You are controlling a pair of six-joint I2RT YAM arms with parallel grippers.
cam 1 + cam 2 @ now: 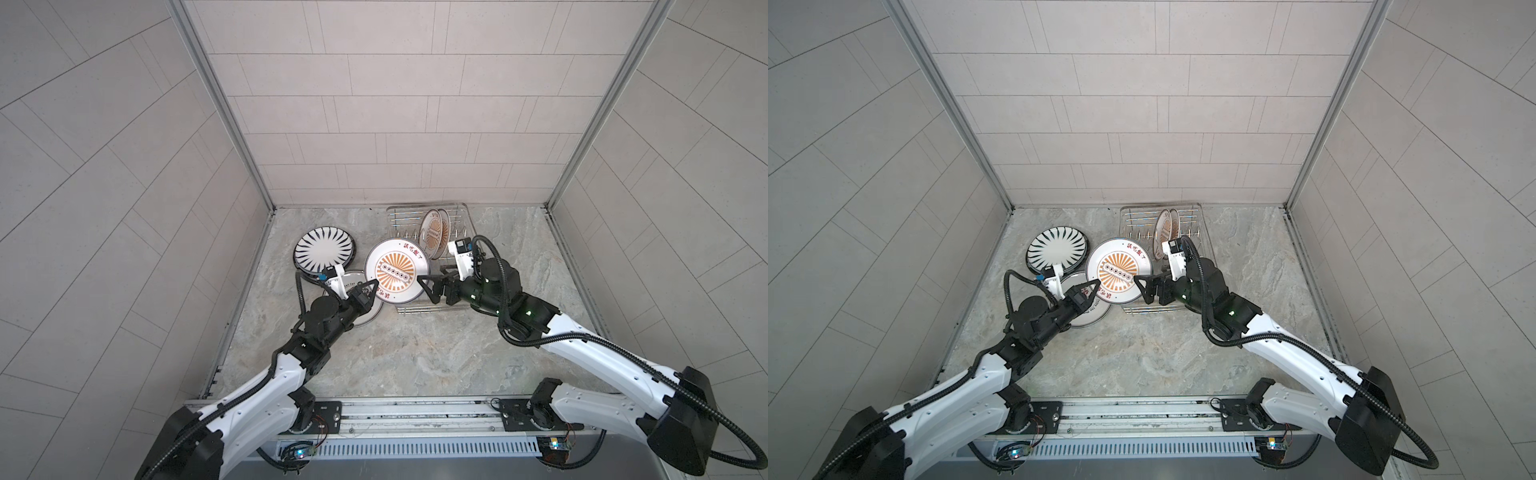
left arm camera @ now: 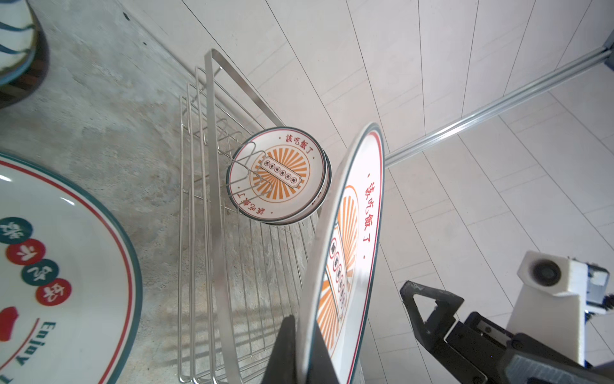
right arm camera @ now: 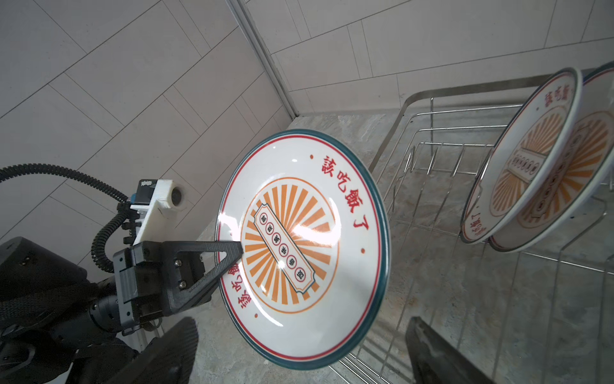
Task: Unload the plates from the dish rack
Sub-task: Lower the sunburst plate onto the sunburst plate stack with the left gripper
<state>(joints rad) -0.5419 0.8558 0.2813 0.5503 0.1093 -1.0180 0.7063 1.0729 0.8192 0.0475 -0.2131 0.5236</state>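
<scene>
Taking the sunburst plate (image 1: 396, 272) off the dish rack (image 1: 457, 216): pinched tight in the left gripper (image 1: 376, 286), right gripper (image 1: 428, 287) wide open; next, probably laying it flat by the striped plate (image 1: 325, 252).

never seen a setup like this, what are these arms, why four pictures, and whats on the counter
Two robot arms work at a stone counter. Two pictures look down from overhead; the other two come from a camera on each arm's wrist. The left hand pinches the rim of a sunburst plate, holding it up on edge. The right hand is open beside it, holding nothing. Two more sunburst plates stand in the wire dish rack. A striped plate and a lettered plate lie flat on the counter.
</scene>
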